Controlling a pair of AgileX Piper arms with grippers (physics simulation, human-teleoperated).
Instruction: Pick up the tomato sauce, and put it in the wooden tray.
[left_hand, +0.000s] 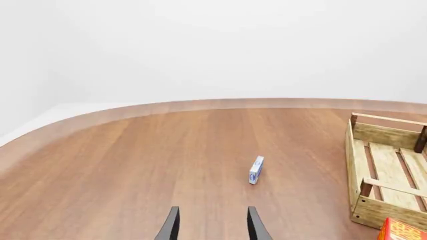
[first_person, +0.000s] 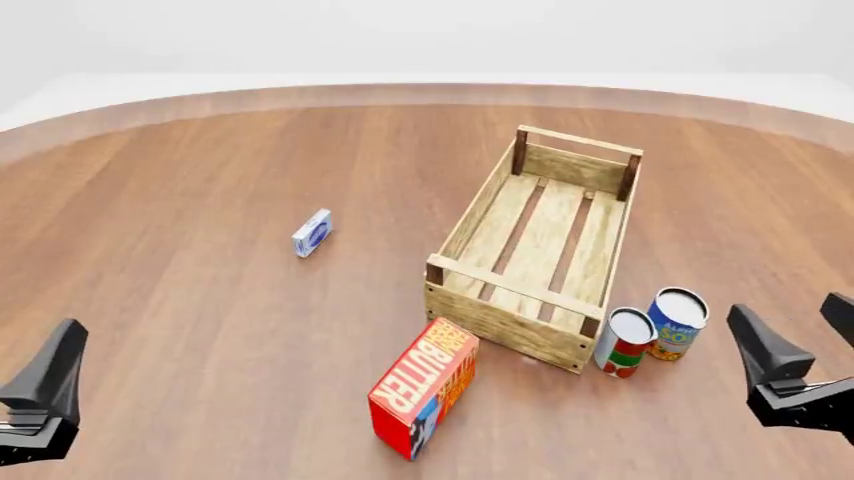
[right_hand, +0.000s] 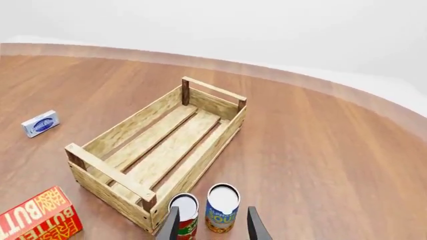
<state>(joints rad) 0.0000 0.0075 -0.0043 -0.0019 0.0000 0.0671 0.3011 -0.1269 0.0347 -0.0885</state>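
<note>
Big wooden tray (first_person: 539, 252) sits mid-table, the tomato sauce (first_person: 623, 342) stands upright just off its near right corner, and both the right gripper (right_hand: 211, 225) and left gripper (left_hand: 210, 224) hang low, fingers spread, holding nothing.

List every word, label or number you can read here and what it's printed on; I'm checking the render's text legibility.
"BUTTER" on the red butter box, in large yellow letters along its side.
Tomato sauce: red, white and green label, text too small to read.
Blue-and-yellow can: label print blurred, unreadable.
Small blue-and-white box: a blue oval mark, no legible words.
Wooden tray: no text.
</note>
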